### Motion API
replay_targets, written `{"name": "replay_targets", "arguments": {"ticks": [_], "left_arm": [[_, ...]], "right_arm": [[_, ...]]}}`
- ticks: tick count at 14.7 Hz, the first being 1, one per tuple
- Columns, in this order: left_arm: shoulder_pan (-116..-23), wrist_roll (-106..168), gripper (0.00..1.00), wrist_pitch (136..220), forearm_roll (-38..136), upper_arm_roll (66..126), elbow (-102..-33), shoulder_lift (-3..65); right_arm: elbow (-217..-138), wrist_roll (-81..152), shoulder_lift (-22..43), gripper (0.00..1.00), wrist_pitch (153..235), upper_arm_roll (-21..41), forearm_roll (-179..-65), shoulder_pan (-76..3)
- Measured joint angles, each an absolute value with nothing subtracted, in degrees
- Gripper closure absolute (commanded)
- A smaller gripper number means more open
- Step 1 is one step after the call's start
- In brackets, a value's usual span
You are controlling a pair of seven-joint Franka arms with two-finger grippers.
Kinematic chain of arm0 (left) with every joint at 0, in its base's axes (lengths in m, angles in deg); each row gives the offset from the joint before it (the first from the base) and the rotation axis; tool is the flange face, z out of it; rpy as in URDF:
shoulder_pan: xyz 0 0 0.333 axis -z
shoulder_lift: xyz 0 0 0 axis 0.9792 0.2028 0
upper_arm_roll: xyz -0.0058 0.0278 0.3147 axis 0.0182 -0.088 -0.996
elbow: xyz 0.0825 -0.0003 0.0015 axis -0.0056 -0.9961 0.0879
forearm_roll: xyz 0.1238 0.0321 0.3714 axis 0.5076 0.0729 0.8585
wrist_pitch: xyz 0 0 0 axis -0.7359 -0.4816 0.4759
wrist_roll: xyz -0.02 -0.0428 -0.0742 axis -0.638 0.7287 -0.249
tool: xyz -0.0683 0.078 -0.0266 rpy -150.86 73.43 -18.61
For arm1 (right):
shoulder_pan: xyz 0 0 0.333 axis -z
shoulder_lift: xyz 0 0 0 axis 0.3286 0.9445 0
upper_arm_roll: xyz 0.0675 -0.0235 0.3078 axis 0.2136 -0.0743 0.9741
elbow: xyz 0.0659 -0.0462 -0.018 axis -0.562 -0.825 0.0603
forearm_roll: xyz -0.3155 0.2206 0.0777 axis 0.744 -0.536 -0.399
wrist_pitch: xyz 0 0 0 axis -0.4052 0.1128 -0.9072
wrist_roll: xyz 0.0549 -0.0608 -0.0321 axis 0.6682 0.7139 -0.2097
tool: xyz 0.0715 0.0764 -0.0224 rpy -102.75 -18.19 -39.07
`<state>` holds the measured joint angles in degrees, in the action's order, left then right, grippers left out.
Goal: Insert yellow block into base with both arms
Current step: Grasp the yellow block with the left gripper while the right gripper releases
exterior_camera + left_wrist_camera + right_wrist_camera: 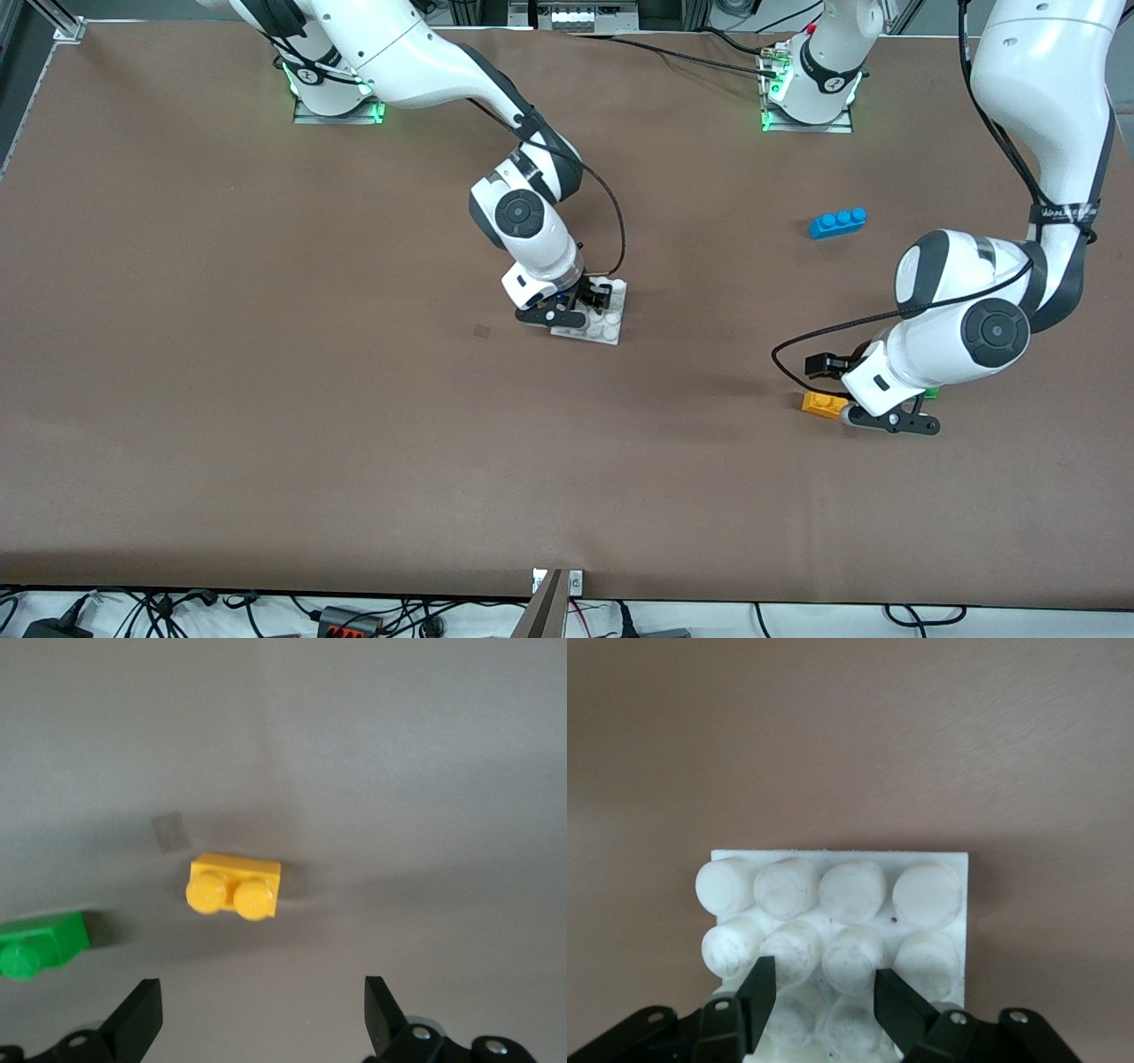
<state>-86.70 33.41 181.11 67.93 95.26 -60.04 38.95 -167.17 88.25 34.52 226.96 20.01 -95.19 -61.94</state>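
Only writing anywhere is a small strip label on the left arm's (1036, 89) black cable band, too tiny to read properly. The left gripper (261, 1019) hangs well above the table (266, 399) at the left arm's end, fingers (142, 1014) spread wide with nothing between them; the yellow block (234, 885) sits on the surface just ahead of the open gap, studs up, not touched. From the front camera that block (824, 405) peeks out at about 9 o'clock from the left gripper (890, 416), and the green brick (40, 945) lies just beside it, mostly hidden under the wrist in the front shot. The blue brick (837, 222) sits well apart, at roughly 12 o'clock from the yellow one, closer to the robot bases. The right arm (523, 221) reaches to mid-table, and the right gripper (819, 1005) is down over the base (957, 868), fingers (757, 988) set around two studs side by side in the plate's middle rows; hard to say if they actually press them. The base (611, 310) lies flat on the table.
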Motion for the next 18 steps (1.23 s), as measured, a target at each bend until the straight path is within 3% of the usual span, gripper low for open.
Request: {"name": "replay_targets", "arguments": {"ticks": [9, 13, 14, 18], "left_arm": [[-86.77, 33.54, 0.00, 190.17, 74.05, 95.02, -60.64, 43.96], [-86.78, 34.52, 0.00, 191.45, 75.00, 94.62, -60.93, 44.68], [-86.77, 34.67, 0.00, 191.51, 75.41, 94.60, -60.95, 44.73], [-86.77, 34.78, 0.00, 192.24, 75.59, 94.60, -61.69, 45.12]], "right_arm": [[-165.48, 84.77, 35.78, 0.44, 228.02, 20.03, -95.15, -63.54], [-165.24, 83.85, 35.84, 0.18, 228.00, 20.00, -95.15, -63.51], [-164.86, 83.80, 35.68, 0.01, 227.39, 19.95, -95.15, -63.44], [-162.68, 83.70, 31.08, 0.00, 216.91, 19.40, -95.15, -61.63]]}}
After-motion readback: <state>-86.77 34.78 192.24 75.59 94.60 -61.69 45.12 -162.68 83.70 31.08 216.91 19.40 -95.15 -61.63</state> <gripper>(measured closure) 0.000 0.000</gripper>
